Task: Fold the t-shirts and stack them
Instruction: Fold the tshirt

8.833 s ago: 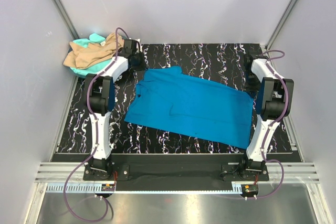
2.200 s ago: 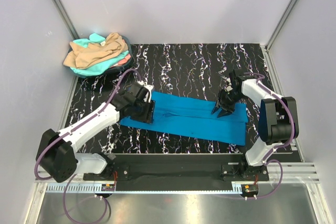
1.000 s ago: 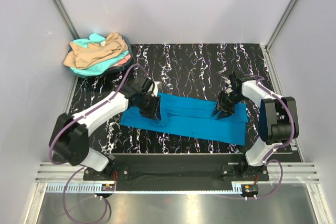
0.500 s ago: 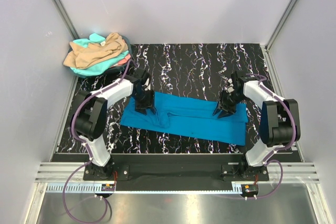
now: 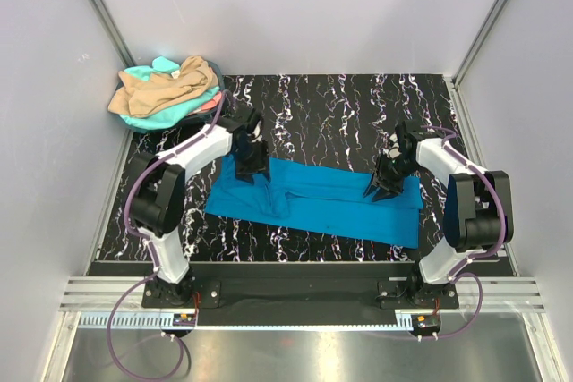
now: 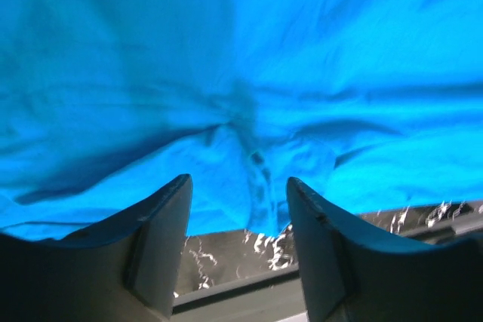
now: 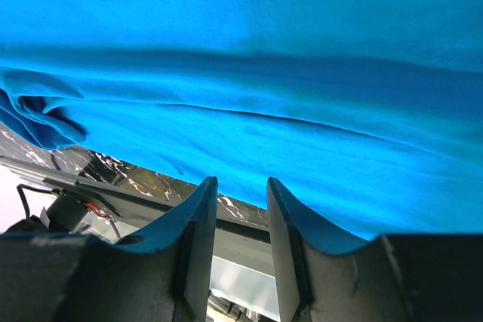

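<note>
The bright blue t-shirt [image 5: 322, 205] lies folded into a long strip across the near half of the black marbled table [image 5: 340, 105]. My left gripper [image 5: 253, 167] hovers over the strip's far left corner, jaws open and empty. In the left wrist view the blue cloth [image 6: 241, 50] is bunched just beyond the left gripper [image 6: 238, 190]. My right gripper [image 5: 381, 189] sits over the strip's right part, its jaws a little apart with nothing between them. The right wrist view shows smooth blue cloth [image 7: 264, 73] past the right gripper [image 7: 235, 190].
A heap of other t-shirts sits at the back left corner: tan-beige [image 5: 161, 87] on top, mint-turquoise [image 5: 143, 119] beneath, a coral-pink edge [image 5: 211, 103]. White walls and metal posts enclose the table. Both arm bases stand at the near edge.
My left gripper has let go of the blue shirt, opened wider and pulled back toward the strip's far left corner. The right arm has barely moved.
</note>
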Motion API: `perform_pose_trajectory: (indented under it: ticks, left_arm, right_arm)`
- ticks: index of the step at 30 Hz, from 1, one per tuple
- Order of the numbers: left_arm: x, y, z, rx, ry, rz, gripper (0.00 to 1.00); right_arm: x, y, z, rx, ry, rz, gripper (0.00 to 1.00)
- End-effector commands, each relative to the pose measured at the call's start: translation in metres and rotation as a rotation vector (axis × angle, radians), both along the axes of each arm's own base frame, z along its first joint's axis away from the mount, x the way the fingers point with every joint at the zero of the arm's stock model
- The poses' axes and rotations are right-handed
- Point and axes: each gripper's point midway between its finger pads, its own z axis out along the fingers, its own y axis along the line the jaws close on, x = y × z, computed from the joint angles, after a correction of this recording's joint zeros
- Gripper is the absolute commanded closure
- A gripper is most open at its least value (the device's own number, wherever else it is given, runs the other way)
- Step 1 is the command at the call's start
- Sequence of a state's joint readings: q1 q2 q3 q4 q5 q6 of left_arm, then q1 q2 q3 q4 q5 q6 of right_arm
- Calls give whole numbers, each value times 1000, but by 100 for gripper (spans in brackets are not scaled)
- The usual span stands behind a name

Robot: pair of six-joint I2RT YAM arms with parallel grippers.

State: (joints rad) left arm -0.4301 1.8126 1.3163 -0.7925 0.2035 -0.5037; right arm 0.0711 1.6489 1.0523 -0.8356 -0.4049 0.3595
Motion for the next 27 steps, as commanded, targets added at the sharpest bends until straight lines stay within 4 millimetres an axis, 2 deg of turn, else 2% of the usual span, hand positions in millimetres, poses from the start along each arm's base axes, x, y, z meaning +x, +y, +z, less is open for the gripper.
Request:
perform_pose_trajectory:
  ticks: [1,5,9,15,20,25,26,27]
  left_arm:
    - [15,-8,9,72,-32,53,44]
    - [18,-13,8,128,-23,84,49]
    - [17,-4,-3,242,16,131,49]
    - [23,-8,-8,269,13,147,50]
    - [21,-10,-17,278,34,143,53]
    - [17,-13,-22,260,49,125,66]
    - [16,-14,-23,255,50,116,74]
    - [17,-14,-22,254,47,113,78]
  right_arm:
    - [2,-1,7,1,-26,-10,60]
    - [1,0,6,5,-27,-14,60]
    - [-2,-1,5,5,-27,-11,60]
    - [-4,-3,5,4,-28,-10,61]
    - [-4,-5,7,-3,-32,-12,61]
    - [-3,-10,8,-26,-33,-24,61]
    - [-2,-13,8,-39,-32,-32,61]
    - [-1,-15,8,-52,-35,-37,61]
